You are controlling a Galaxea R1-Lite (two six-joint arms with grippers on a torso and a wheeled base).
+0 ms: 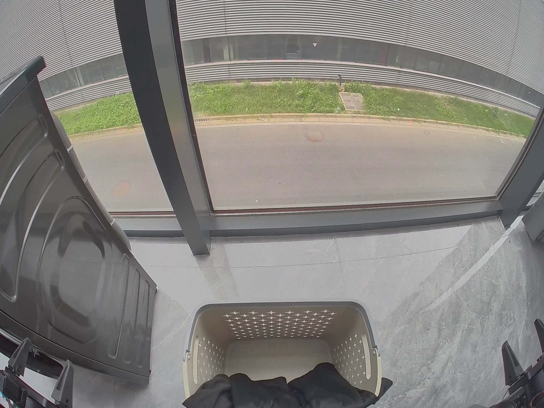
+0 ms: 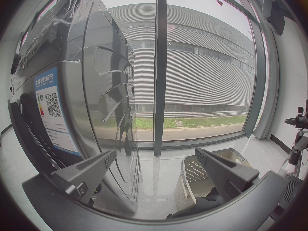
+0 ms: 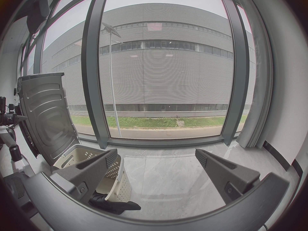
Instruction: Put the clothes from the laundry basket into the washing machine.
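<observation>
The dark clothes (image 1: 283, 389) lie heaped at the near end of the laundry basket (image 1: 362, 335), with the washing machine (image 1: 73, 267) just left of it and the left claw (image 1: 44, 364) and right claw (image 1: 524, 344) spread and empty on either side of the basket, so the first pickup looks not yet begun and calls for one claw to drop onto the heap and pinch the cloth.

Head camera looks down on the laundry basket (image 1: 277, 324), which both wrist cameras (low, facing the window (image 1: 351, 160)) share.

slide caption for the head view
Cream perforated plastic laundry basket holding black clothes beside dark grey washing machine.
</observation>
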